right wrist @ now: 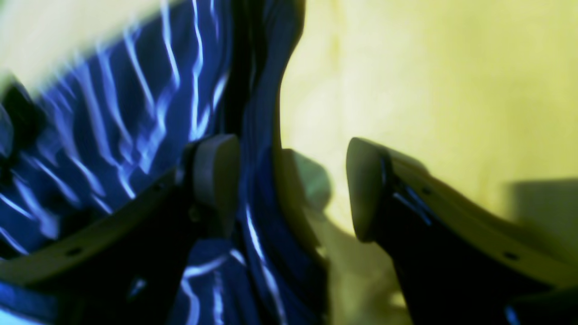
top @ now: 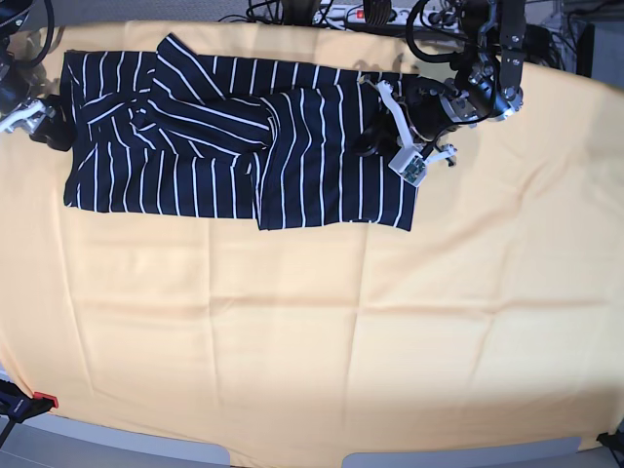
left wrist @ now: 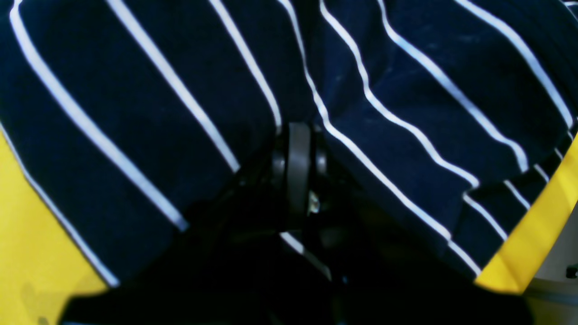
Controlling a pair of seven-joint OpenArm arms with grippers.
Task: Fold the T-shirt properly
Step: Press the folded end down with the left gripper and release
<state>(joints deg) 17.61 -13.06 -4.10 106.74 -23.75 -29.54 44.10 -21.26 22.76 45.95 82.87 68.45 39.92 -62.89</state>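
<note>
A: Where does the striped T-shirt (top: 234, 146) lie?

B: Spread at the far edge of the yellow table cover (top: 322, 331), partly folded.

A: And the grippers?

B: The left gripper (left wrist: 295, 149) is shut and empty above the shirt. The right gripper (right wrist: 289, 185) is released, jaws apart, shirt edge between them.
</note>
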